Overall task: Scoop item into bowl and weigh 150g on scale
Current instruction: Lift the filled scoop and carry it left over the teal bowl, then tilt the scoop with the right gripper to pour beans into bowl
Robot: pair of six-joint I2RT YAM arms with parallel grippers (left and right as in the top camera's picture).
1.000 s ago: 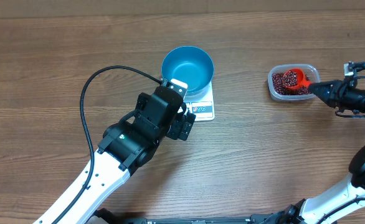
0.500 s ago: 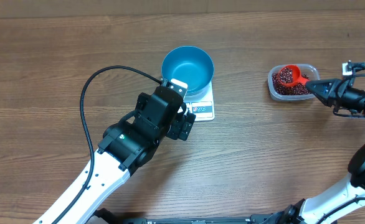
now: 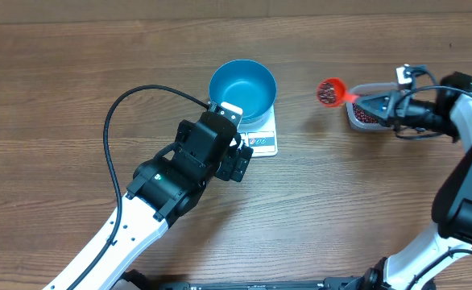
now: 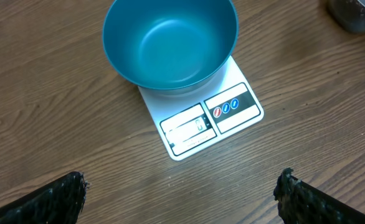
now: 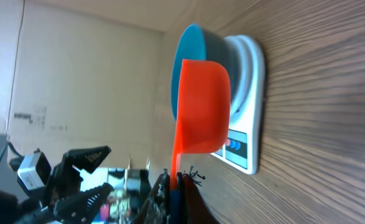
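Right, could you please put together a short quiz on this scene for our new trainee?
1. True or false: the bowl on the scale is empty.
2. The scoop is: A inside the tub; B over bare table between tub and bowl; C above the bowl.
3. Which gripper is open?
Key: 1 true; 2 B; 3 the left gripper.

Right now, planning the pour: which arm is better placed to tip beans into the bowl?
Right: the right tool holds the bean-filled scoop short of the bowl; the left tool hangs open, empty.
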